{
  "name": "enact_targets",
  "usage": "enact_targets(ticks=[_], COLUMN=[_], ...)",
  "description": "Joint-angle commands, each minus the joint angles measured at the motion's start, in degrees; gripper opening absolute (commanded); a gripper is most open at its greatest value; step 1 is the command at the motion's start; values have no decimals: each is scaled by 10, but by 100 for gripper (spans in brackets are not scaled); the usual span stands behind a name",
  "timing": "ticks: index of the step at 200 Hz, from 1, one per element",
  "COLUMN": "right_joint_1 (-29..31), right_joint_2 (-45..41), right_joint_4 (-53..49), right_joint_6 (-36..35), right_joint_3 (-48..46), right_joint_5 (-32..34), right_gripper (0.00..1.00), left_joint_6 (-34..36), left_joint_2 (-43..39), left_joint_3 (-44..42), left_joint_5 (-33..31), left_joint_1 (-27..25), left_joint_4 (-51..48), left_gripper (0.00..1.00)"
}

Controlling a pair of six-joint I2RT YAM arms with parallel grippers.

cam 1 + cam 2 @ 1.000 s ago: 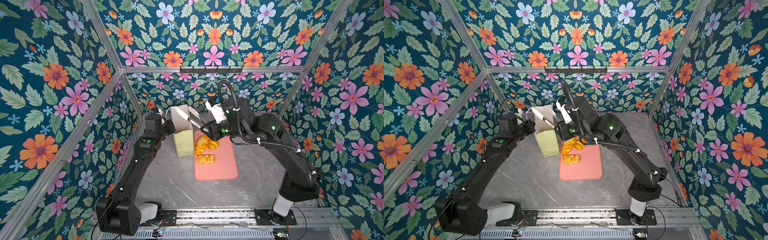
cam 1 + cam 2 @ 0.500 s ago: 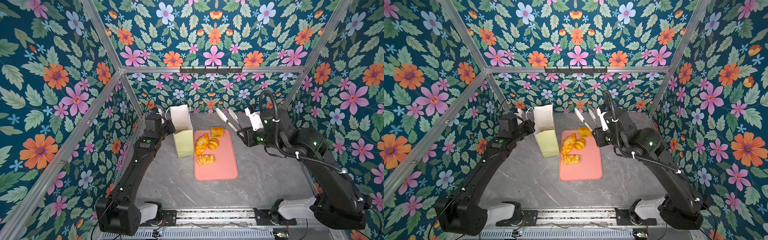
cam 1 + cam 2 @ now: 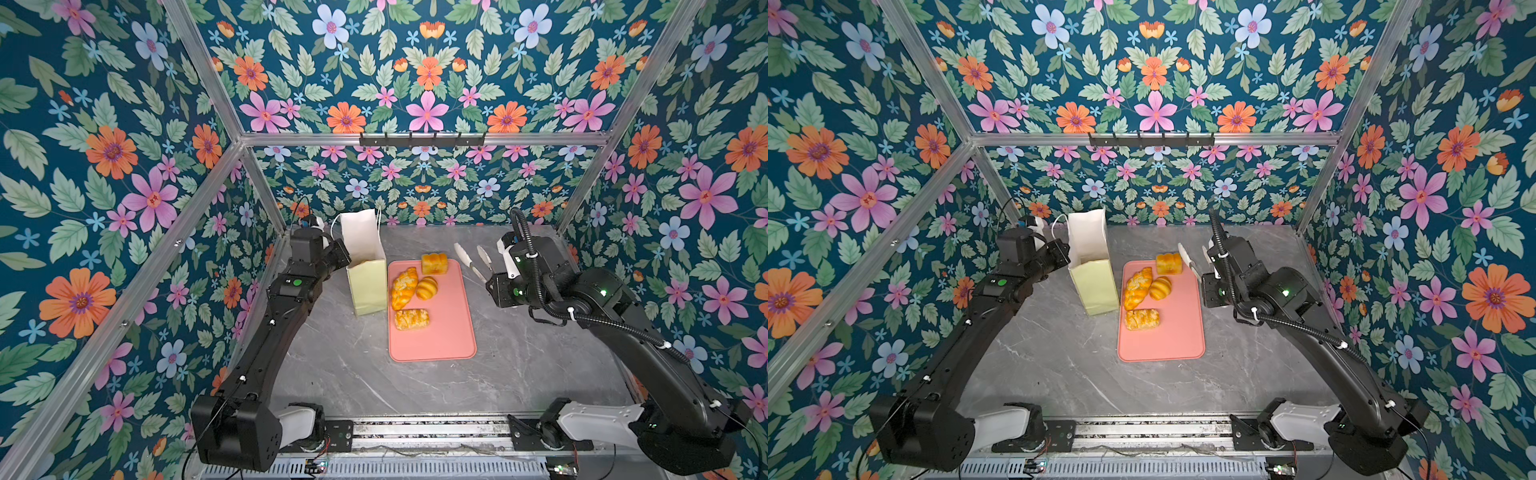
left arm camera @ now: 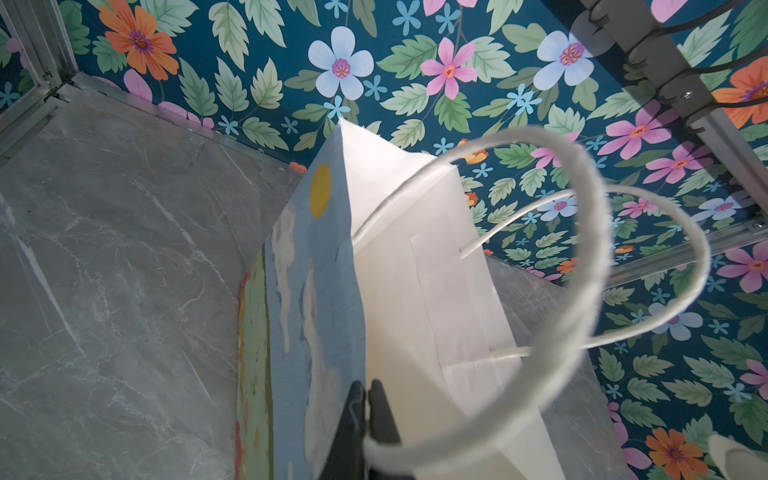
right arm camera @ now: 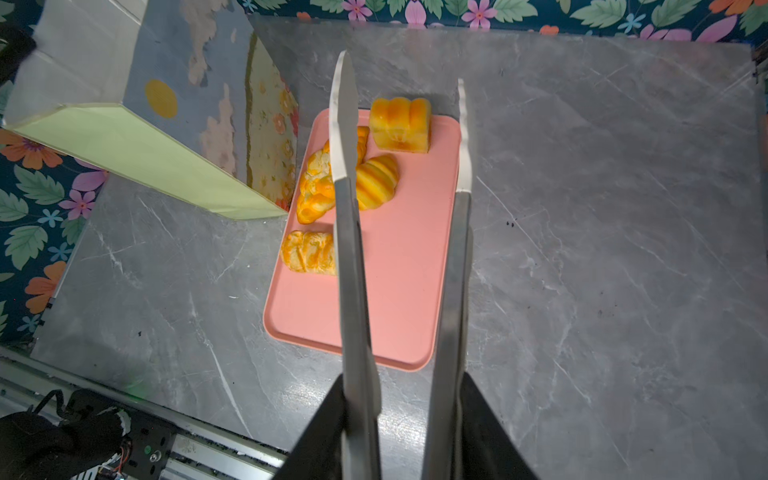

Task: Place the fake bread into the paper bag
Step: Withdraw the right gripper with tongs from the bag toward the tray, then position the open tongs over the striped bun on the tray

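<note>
Left gripper (image 4: pixel 368 388) pinches paper bag (image 4: pixel 415 270) rim; right gripper (image 5: pixel 405 395) clamps open, empty tongs (image 5: pixel 345 208); smooth bread (image 5: pixel 401 124) may slip out.

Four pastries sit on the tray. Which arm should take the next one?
Right. The right gripper holds the long silver metal tongs, tips apart, beside the flat pink tray of golden toy pastries. The left gripper is clamped on the pale green paper bag.

Tongs (image 5: pixel 348 249) partly cover the braided loaf (image 5: pixel 316 187), and the paper bag's (image 5: pixel 137 153) floor is hidden
</note>
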Motion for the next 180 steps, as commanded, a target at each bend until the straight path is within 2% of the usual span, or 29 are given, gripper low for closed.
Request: enact_targets(ticks=[1, 54, 107, 180], right_joint_1=[0, 3, 27, 30], right_joint_2=[5, 71, 158, 214], right_joint_4=[30, 43, 31, 37], right_joint_6=[27, 59, 55, 45], right_joint_3=[-23, -64, -50, -28], right_joint_5=[-10, -77, -76, -69], right_gripper=[38, 36, 40, 43], left_joint_6=[3, -1, -1, -1], left_joint_2=[-3, -6, -6, -14], left_joint_3=[-1, -10, -10, -8], left_joint_5=[3, 3, 3, 1], left_joint_1=[0, 0, 0, 0], left_joint_4=[8, 14, 17, 14], left_gripper=[6, 6, 6, 7])
